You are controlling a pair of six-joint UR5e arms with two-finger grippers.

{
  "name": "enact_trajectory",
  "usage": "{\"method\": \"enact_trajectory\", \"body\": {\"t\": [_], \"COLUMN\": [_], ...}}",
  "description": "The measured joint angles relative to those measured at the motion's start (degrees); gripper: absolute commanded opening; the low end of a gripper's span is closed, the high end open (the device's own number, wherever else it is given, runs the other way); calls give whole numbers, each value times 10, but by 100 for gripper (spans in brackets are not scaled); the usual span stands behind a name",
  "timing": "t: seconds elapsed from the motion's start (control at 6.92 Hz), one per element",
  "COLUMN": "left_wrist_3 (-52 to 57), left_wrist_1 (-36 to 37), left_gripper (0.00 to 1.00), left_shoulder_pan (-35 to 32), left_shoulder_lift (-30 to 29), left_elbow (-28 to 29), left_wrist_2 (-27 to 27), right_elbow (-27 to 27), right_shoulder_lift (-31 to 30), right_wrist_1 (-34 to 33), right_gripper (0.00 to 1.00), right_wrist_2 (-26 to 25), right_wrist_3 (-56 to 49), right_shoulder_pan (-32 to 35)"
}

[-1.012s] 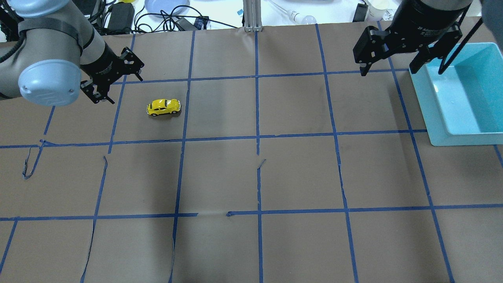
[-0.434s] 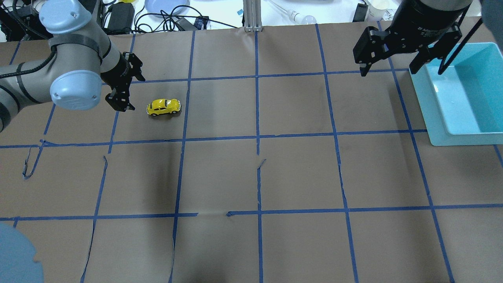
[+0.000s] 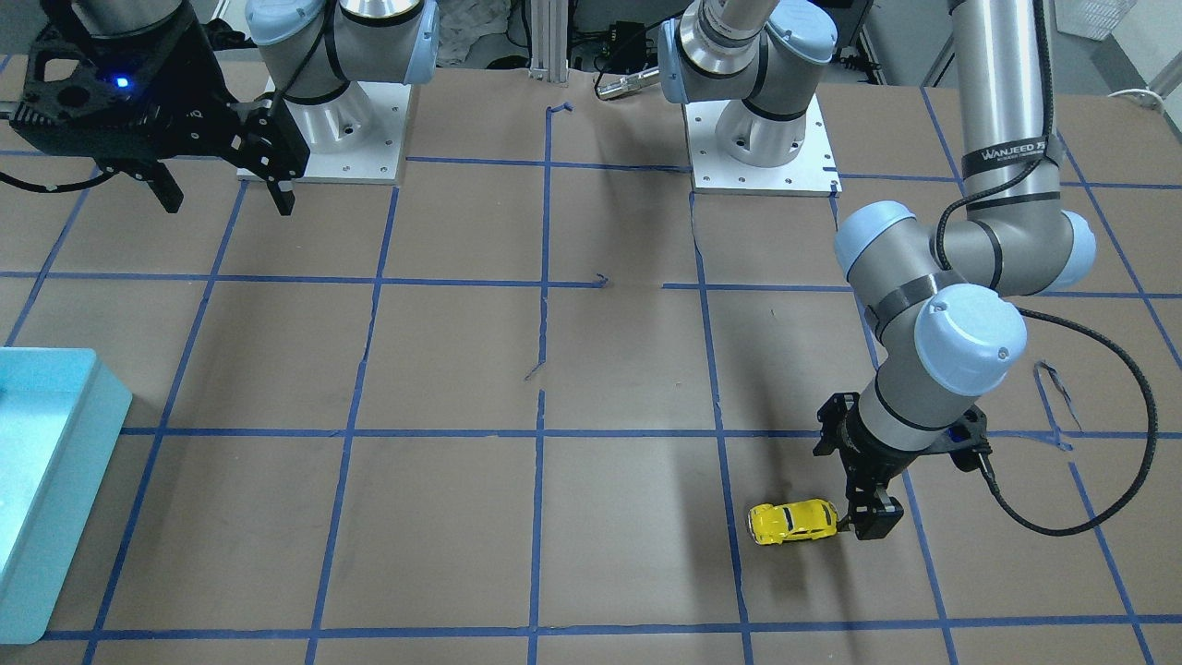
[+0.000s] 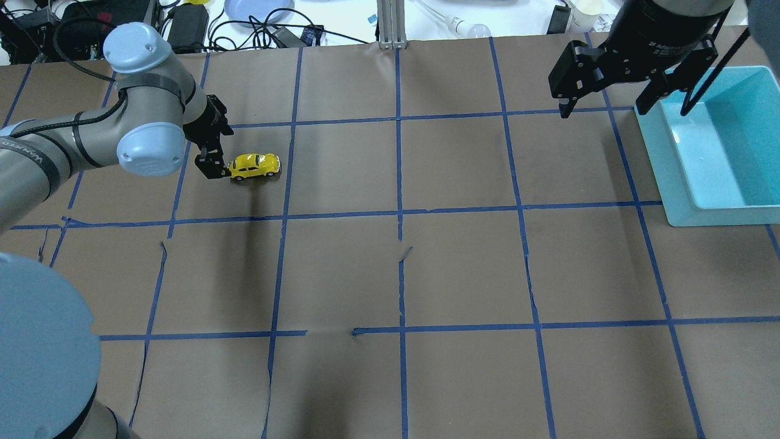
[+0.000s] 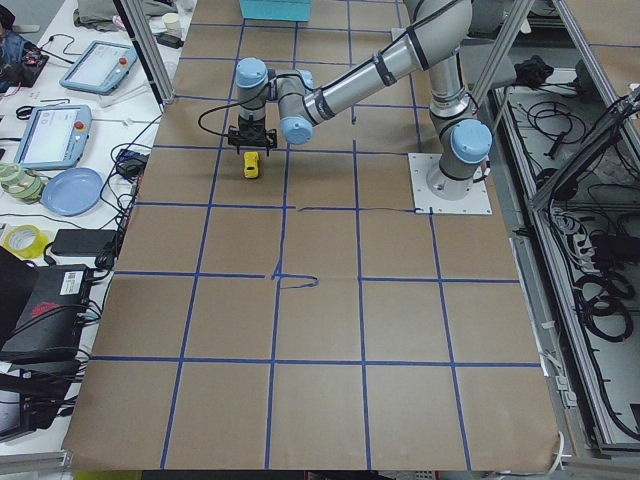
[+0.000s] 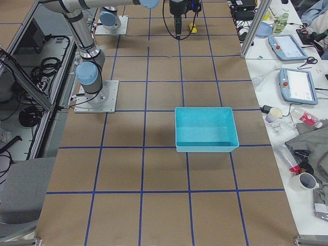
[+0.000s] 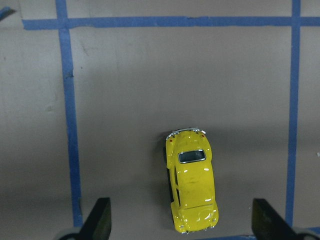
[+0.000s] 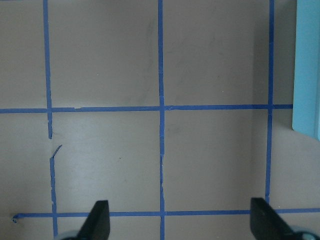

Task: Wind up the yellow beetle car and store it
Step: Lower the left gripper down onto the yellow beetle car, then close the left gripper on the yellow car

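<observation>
The yellow beetle car (image 4: 254, 166) stands on the brown paper at the table's far left, also in the front view (image 3: 792, 522) and the left wrist view (image 7: 192, 187). My left gripper (image 4: 214, 166) is open and low at the car's left end. In its wrist view the car's near end lies between the wide-spread fingertips (image 7: 97, 222) without touching them. My right gripper (image 4: 603, 108) is open and empty, high above the table beside the teal bin (image 4: 676, 177). It also shows in the front view (image 3: 228, 199).
The teal bin (image 3: 55, 480) sits at the table's right edge and shows nothing inside (image 6: 205, 146). Blue tape lines grid the paper. Cables, a blue plate (image 4: 256, 9) and tablets lie beyond the far edge. The arm bases (image 3: 757, 139) stand at the robot's side.
My left arm has swung right and down toward the car, turning its gripper. The gripper now stands at the car's left end. The car and right arm have not moved.
</observation>
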Motion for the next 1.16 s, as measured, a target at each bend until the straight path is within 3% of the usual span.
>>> {"method": "enact_trajectory", "body": {"t": [0.29,1.16], "left_wrist_3": [-43,-36], "left_wrist_1": [5,8], "left_gripper": [100,100], "left_shoulder_pan": [0,-1], "left_shoulder_lift": [-23,-58], "left_elbow": [5,8], "left_wrist_2": [-13,-16], "right_elbow": [0,0], "right_shoulder_lift": [0,0], "right_wrist_1": [-1,-2], "right_gripper": [100,100], "right_wrist_2": [0,0], "right_wrist_3": [0,0], "right_shoulder_pan": [-1,-2]}}
